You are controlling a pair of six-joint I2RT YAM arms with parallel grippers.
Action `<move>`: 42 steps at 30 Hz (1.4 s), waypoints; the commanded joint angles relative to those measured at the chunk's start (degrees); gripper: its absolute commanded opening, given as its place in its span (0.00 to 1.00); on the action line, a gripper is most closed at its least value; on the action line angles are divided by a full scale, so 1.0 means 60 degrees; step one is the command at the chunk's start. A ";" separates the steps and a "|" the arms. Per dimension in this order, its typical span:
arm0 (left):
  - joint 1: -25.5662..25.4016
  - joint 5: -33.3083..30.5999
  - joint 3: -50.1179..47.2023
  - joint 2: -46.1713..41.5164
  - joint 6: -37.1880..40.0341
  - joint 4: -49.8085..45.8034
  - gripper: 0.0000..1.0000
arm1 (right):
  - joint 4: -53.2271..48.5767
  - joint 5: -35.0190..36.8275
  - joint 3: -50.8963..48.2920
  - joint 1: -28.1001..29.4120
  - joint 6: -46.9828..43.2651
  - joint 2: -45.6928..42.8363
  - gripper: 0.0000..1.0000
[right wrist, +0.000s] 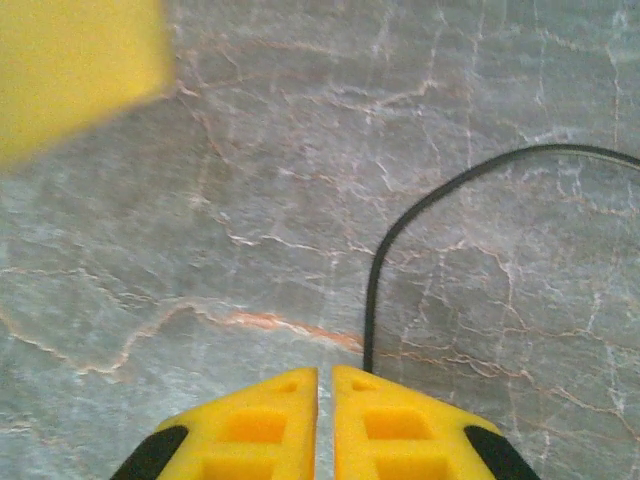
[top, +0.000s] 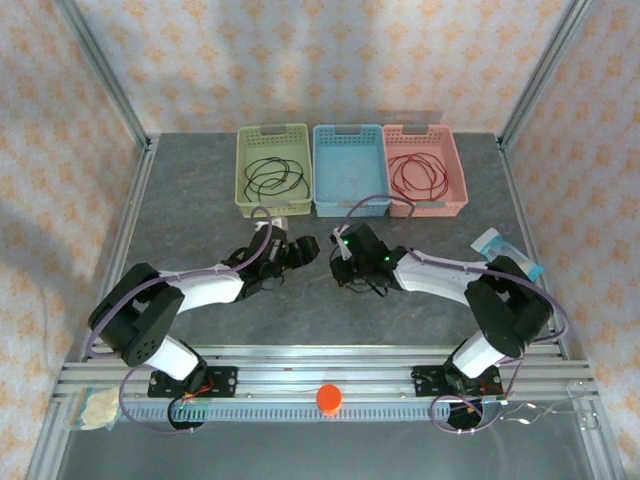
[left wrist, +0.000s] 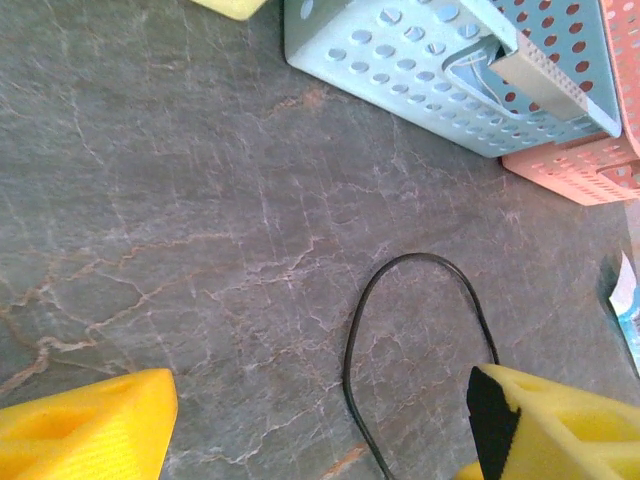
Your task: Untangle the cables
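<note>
Overhead, red cable (top: 418,176) in pink basket (top: 424,130); up close, black cable (left wrist: 420,261) loops between my released left fingers (left wrist: 85,425), reaches my clenched right fingers (right wrist: 260,428).

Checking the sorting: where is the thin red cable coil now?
Top external view: the thin red cable coil lies inside the pink plastic basket, rightmost of three, beside the light blue basket.

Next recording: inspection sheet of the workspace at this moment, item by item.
Surface: grey marbled table.
Job's things: black cable in yellow basket, whitish cable in blue basket, red cable in pink basket; loose black cable on table.
Clutter: packet at right; orange disc on front rail.
Grippers: left gripper open; right gripper shut, the loose black cable reaching its tips.
Cables: purple arm cables along both arms.
Surroundings: patterned walls, metal frame.
</note>
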 commanded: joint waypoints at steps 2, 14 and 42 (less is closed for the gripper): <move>0.0035 0.0539 0.0458 0.0523 -0.0299 0.0419 0.78 | 0.0142 -0.0308 -0.0261 0.0003 0.0055 -0.0532 0.11; 0.0228 -0.1160 -0.0569 -0.0784 -0.0946 0.0310 0.75 | -0.0973 0.0927 0.0783 0.0052 0.0258 0.0633 0.32; 0.0435 -0.1107 -0.1050 -0.1274 -0.0939 0.0305 0.75 | -0.2175 0.1889 0.1840 0.0384 0.0373 0.3157 0.13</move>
